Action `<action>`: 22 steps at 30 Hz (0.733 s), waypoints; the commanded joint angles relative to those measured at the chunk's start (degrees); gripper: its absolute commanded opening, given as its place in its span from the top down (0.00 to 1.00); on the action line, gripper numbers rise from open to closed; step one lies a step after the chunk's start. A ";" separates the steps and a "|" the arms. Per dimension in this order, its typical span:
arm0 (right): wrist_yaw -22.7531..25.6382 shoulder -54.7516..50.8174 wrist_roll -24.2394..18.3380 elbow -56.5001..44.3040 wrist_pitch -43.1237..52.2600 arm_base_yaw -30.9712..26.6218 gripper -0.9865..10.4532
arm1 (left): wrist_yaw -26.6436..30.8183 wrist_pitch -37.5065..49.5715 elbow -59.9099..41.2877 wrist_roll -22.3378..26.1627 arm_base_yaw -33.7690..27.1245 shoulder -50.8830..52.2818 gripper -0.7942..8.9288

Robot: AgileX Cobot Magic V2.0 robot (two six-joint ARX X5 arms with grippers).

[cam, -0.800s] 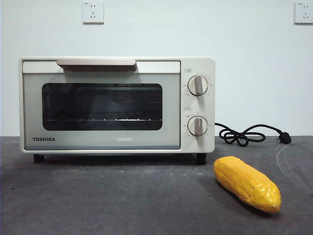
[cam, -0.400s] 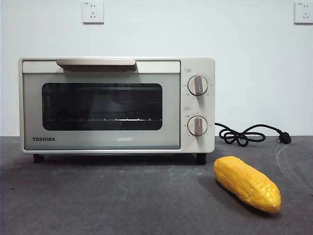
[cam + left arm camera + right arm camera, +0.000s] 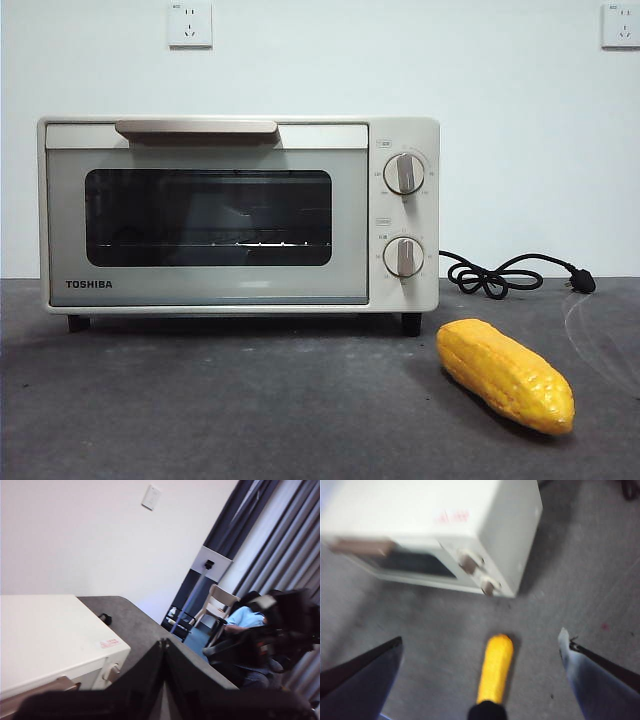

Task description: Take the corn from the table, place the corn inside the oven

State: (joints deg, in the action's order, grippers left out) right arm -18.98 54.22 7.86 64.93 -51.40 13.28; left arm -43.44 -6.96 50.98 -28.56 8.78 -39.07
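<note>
On the grey bench, the corn lies right of the oven, whose door is closed. The right tool hangs above it, jaws wide apart; the left tool is closed.

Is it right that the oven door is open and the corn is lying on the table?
Not quite. The oven door is shut, as the front view shows, its handle up at the top. The corn does lie on the table.
</note>
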 commanded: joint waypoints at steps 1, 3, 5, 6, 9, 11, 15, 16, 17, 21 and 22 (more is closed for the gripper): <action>4.96 3.98 -1.14 -0.31 0.35 6.05 0.45 | 0.00 0.31 0.13 0.28 1.57 -0.28 0.92; 8.96 7.41 -0.79 -0.31 0.42 10.54 0.45 | -0.02 0.15 0.13 0.31 2.62 -0.46 0.92; 11.67 10.80 -0.35 -0.33 0.13 14.49 0.45 | -0.04 0.13 0.13 0.35 3.23 -0.44 0.92; 12.70 12.61 -0.37 -0.37 -0.04 16.50 0.45 | -0.04 0.11 0.13 0.33 3.34 -0.44 0.92; 16.22 17.59 -0.37 -0.66 0.22 21.20 0.45 | -0.04 0.11 0.13 0.33 3.32 -0.22 0.92; 17.90 20.44 -0.31 -1.25 1.01 23.37 0.45 | -0.04 0.09 0.13 0.33 3.30 -0.02 0.92; 17.94 24.96 1.31 -4.68 4.59 25.81 0.45 | -0.04 -1.01 0.13 0.59 3.28 0.52 0.92; 17.94 25.62 1.64 -5.90 5.97 25.97 0.45 | -0.04 -1.27 0.13 0.66 3.28 0.61 0.92; 17.94 26.16 2.19 -7.50 7.72 26.08 0.45 | -0.04 -1.62 0.13 0.74 3.28 0.74 0.92; 17.75 27.41 3.37 -12.90 13.20 26.10 0.45 | -0.02 -2.62 0.13 1.90 3.28 1.31 0.92; 17.75 27.56 3.78 -13.99 14.27 26.10 0.45 | -0.02 -2.69 0.13 2.03 3.28 1.31 0.92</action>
State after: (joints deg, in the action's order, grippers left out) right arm -1.37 81.38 10.17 52.05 -38.24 39.31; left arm -43.46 -9.80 50.98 -27.90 11.97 -38.09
